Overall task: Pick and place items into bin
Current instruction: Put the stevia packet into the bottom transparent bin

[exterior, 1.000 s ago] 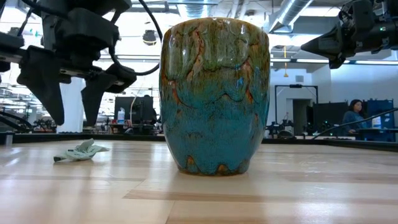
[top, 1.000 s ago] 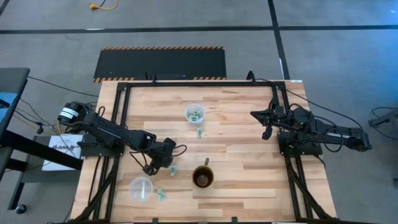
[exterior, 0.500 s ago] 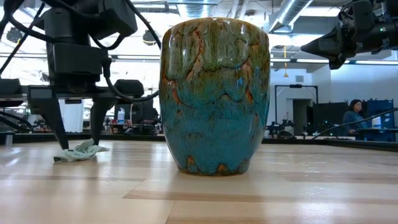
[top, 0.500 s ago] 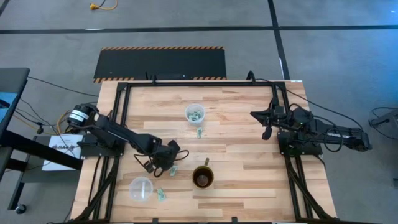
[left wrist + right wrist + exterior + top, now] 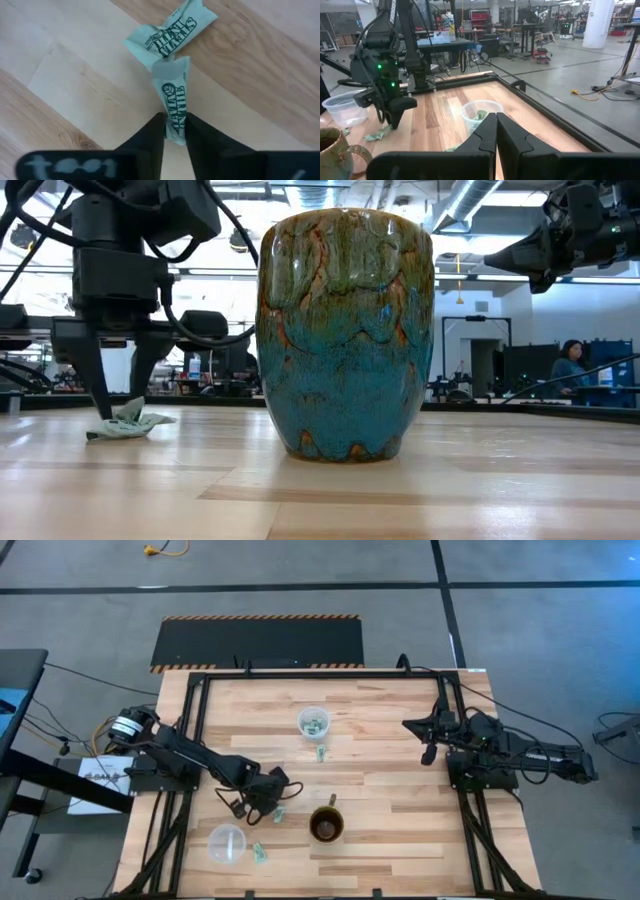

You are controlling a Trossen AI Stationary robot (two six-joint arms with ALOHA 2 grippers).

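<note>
Now, wrapper between left fingers.

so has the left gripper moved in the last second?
Yes. The left gripper shifted toward the glazed brown mug and dropped onto the pale green crumpled wrapper, fingers pinching it.

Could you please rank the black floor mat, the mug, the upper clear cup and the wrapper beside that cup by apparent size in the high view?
1. Black floor mat, by far.
2. Mug and upper clear cup look alike, so I won't rank them.
3. Wrapper, smallest.
</note>
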